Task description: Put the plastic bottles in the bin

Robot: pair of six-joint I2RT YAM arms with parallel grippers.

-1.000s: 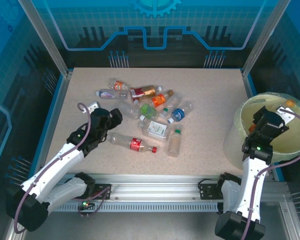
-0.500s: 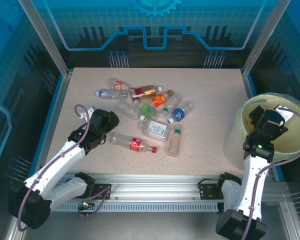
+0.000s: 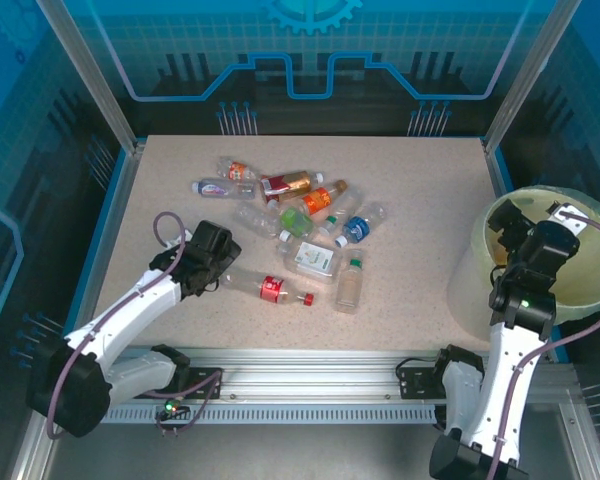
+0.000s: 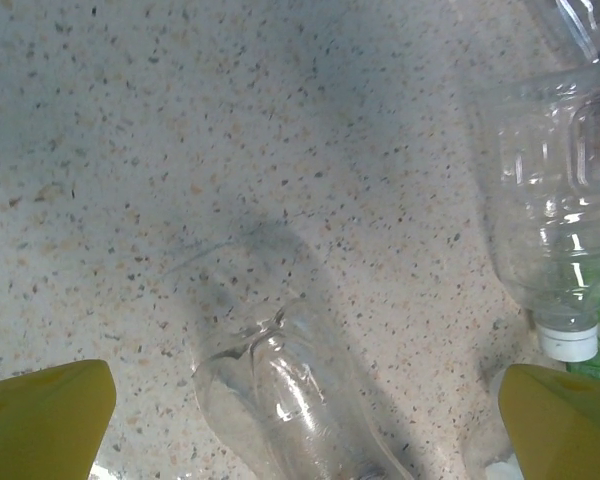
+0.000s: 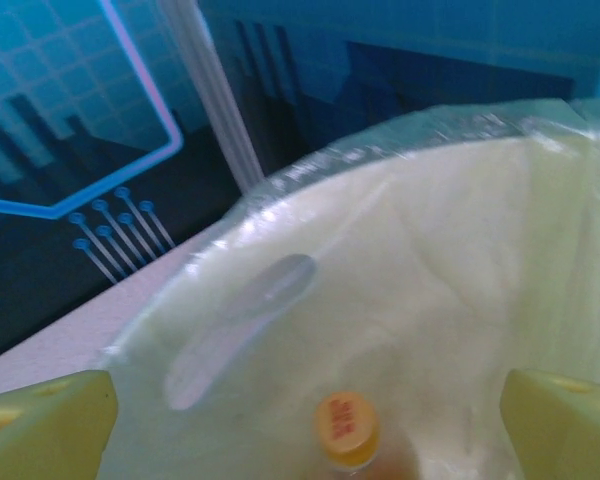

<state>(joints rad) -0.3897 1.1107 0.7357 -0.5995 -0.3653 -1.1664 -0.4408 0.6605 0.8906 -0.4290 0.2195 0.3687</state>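
Several plastic bottles (image 3: pixel 302 214) lie in a loose heap mid-table. Nearer me lies a clear bottle with a red label (image 3: pixel 270 288). My left gripper (image 3: pixel 220 268) is low over its clear base (image 4: pixel 280 390), open, with the yellow fingers (image 4: pixel 42 422) above the base and not touching it. The bin (image 3: pixel 586 290), lined with a pale yellow-green bag, stands at the table's right edge. My right gripper (image 3: pixel 533 228) hangs open over it with nothing between the fingertips (image 5: pixel 565 422). Below them, a bottle with an orange cap (image 5: pixel 347 428) lies inside the bin (image 5: pixel 450 280).
Another clear bottle with a white cap (image 4: pixel 560 250) lies right of my left gripper (image 4: pixel 300 430), close to the right finger. Aluminium posts and blue panels wall the table. A metal rail (image 3: pixel 310 360) runs along the near edge.
My right gripper has opened wide over the bin. My left arm has moved down and toward me, bringing its open fingers above the red-labelled bottle's base.
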